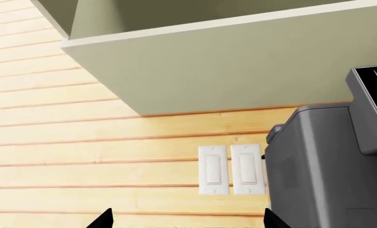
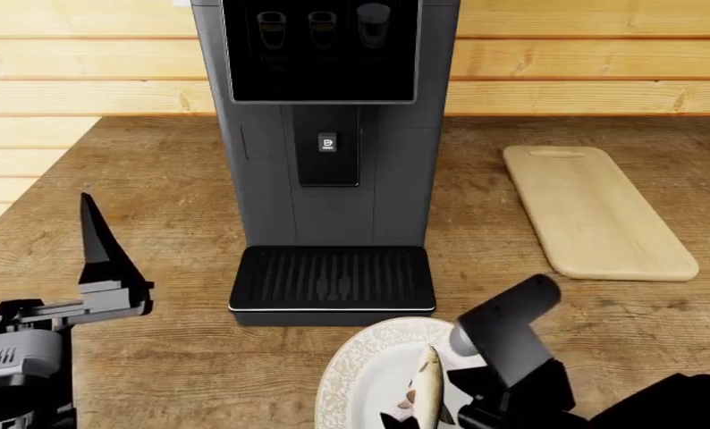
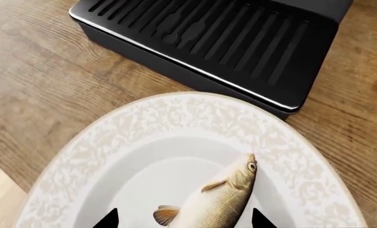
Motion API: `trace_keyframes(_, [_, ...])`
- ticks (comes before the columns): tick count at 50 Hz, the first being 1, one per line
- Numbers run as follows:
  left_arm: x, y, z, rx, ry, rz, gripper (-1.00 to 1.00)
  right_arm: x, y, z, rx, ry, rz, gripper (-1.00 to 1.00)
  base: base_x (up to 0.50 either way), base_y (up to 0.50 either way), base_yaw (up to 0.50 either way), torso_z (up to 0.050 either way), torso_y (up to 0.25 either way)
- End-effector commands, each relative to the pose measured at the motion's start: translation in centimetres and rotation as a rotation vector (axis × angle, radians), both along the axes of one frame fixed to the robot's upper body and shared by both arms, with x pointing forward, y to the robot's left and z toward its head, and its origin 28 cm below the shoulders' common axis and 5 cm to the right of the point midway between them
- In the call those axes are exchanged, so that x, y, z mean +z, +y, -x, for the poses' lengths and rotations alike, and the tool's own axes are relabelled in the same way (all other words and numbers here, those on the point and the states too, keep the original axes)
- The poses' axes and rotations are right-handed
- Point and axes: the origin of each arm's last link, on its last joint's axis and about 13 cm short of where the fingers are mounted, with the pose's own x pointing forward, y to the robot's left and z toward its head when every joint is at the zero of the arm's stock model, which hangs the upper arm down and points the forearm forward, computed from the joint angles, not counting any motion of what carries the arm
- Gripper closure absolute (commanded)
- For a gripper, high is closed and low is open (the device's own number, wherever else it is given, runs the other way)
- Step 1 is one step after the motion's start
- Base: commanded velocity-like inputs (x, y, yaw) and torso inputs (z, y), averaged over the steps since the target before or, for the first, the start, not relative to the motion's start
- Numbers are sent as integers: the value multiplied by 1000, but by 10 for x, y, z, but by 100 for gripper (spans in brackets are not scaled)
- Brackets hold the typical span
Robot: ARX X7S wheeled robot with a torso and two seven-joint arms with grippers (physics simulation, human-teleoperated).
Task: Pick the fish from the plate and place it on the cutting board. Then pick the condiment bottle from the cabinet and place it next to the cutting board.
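The fish (image 3: pixel 221 199) lies on the white plate (image 3: pixel 112 152) with the beige patterned rim, its head towards the coffee machine. My right gripper (image 3: pixel 183 221) is open just above the plate, with the fish's body between its two fingertips and not gripped. In the head view the fish (image 2: pixel 426 386) and the plate (image 2: pixel 361 371) are at the bottom centre, under my right arm (image 2: pixel 511 335). The cutting board (image 2: pixel 596 210) lies bare at the right. My left gripper (image 1: pixel 187 221) is open and empty, raised at the left and facing the wall. The condiment bottle is out of view.
A dark grey coffee machine (image 2: pixel 325 134) with a drip tray (image 2: pixel 331 277) stands mid-counter, just behind the plate. A pale green wall cabinet (image 1: pixel 226 66) hangs above, and two white wall switches (image 1: pixel 231 169) are beside the machine (image 1: pixel 328 166). The backsplash is wood plank.
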Motion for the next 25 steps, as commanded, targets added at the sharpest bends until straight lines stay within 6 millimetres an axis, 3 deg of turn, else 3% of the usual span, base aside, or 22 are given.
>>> trace_keyframes(1, [-2, 1, 0, -1, 3, 5, -100, -2, 2, 0, 9, -1, 40, -100, 0, 0, 0, 0, 0])
trace_keyframes(22, [-4, 1, 2, -11, 9, 4, -100, -7, 5, -2, 17, 3, 67, -100, 0, 0, 0, 0, 0])
trace_keyframes(23, [-4, 1, 2, -12, 9, 4, -100, -7, 5, -2, 16, -2, 72, 100, 0, 0, 0, 0, 0])
trace_keyframes(25, [-4, 1, 2, -12, 9, 3, -100, -7, 5, -1, 18, -10, 80, 100, 0, 0, 0, 0, 0])
